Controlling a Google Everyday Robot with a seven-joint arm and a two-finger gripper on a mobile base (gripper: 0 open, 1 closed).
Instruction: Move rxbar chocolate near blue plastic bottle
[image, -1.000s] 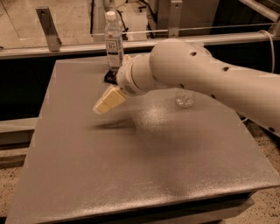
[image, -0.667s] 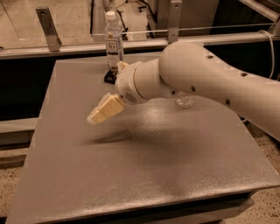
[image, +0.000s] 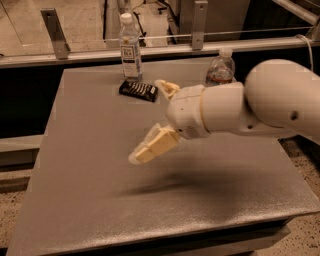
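The rxbar chocolate (image: 138, 90) is a flat black wrapper with white lettering. It lies on the grey table (image: 90, 165) at the back, just in front of and touching or almost touching the blue plastic bottle (image: 130, 47). That bottle is slim and clear, with a white cap and a white-and-dark label, and it stands upright. My gripper (image: 158, 117) hangs above the table's middle, in front and to the right of the bar. It is open and empty, with one cream finger (image: 152, 144) low at the left and the other (image: 168, 88) up near the bar.
A wider clear bottle (image: 219, 67) with a red-blue label band stands at the back right, partly behind my arm (image: 260, 107). A metal rail (image: 165, 47) with posts runs along the table's far edge. The table's front edge is near the bottom.
My arm has drawn back toward the front right, away from the bottle. The bar, hidden behind the gripper before, now shows lying on the table by the bottle.
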